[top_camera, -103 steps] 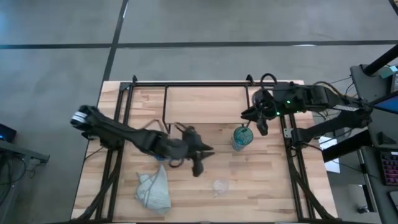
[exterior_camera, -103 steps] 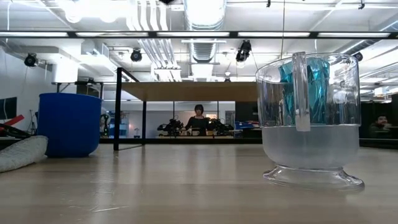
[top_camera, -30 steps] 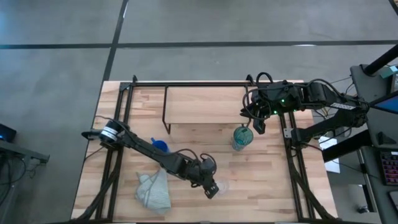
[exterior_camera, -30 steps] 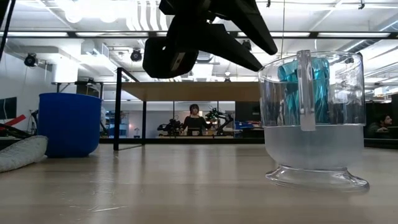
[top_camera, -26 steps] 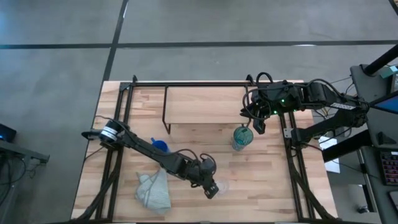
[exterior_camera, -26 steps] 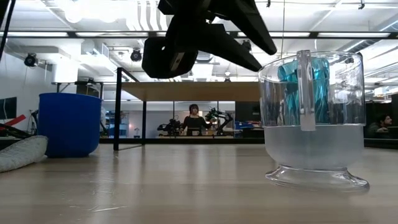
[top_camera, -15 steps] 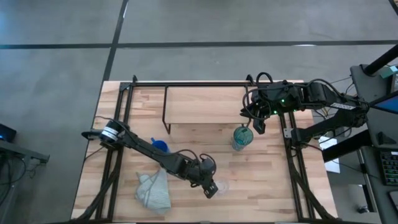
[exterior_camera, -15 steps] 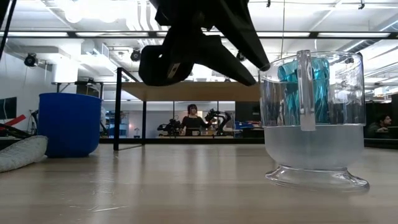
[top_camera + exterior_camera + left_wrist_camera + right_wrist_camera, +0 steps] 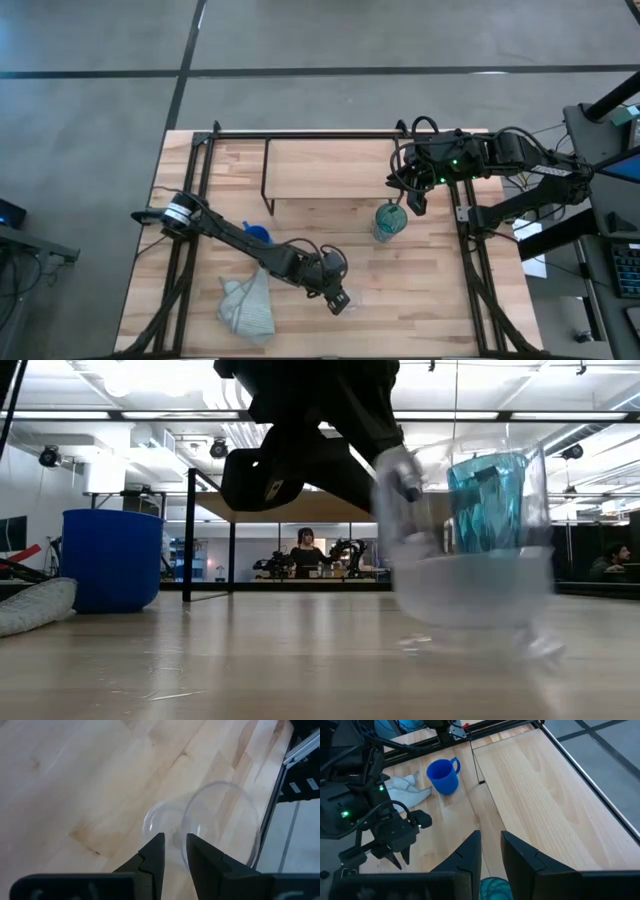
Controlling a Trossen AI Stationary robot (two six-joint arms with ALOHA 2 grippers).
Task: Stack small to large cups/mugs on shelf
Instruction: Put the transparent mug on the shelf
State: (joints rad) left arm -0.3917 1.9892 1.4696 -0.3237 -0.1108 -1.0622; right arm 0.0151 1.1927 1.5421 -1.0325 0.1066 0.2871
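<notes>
The small clear glass cup (image 9: 353, 298) is near the table's near edge, blurred in the low view (image 9: 470, 590). My left gripper (image 9: 339, 300) is shut on it. The blue mug (image 9: 258, 235) stands on its base at the left. The teal cup (image 9: 390, 221) stands on its base right of the middle. My right gripper (image 9: 413, 203) hovers part open beside the teal cup, just to its far right, touching nothing. The teal cup's rim shows under my right gripper's fingers (image 9: 495, 889). The shelf (image 9: 330, 165) stands at the table's far side with nothing on its wooden top. My left gripper (image 9: 174, 847) pinches the glass cup's wall at the rim (image 9: 183, 839), on the side toward the table's left. One finger (image 9: 197, 860) is inside the cup and one (image 9: 154, 855) is outside. The fingers slant down from the left. Whether the base is off the table cannot be told.
A pale crumpled cloth (image 9: 247, 308) lies near the table's near left, close to my left arm. The black frame rails (image 9: 190, 250) run along the table's left and right sides. Bare wood lies between the cups and the shelf.
My left gripper has come down a long way and gone toward the table's near edge. The glass cup has gone toward the left and shows blurred in the low view. The teal cup behind it has stayed put.
</notes>
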